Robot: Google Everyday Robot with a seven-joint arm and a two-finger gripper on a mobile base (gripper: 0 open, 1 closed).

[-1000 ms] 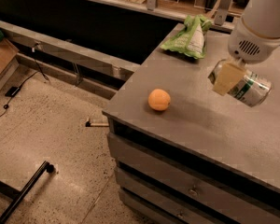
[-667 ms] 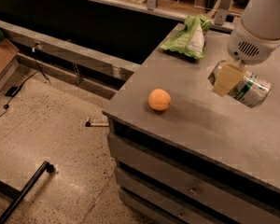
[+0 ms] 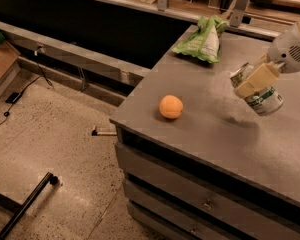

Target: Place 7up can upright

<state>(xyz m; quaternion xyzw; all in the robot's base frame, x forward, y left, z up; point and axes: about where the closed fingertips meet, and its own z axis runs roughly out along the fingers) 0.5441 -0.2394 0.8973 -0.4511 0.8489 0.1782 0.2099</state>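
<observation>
Surveying the tabletop (image 3: 205, 134), we locate the hand (image 3: 255, 84) at 3 o'clock, its fingers clamped on the 7up can (image 3: 265, 101). The can is tilted, not upright, and held just above the surface. We note the orange fruit (image 3: 170, 107) near centre and the snack bag (image 3: 202, 40) at 12 o'clock, both well apart from the can.

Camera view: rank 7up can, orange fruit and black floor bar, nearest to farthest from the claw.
1. Silver-green 7up can: held in the claw over the grey table, right.
2. Round orange fruit: tabletop, left.
3. Black metal bar: floor, far left.
</observation>
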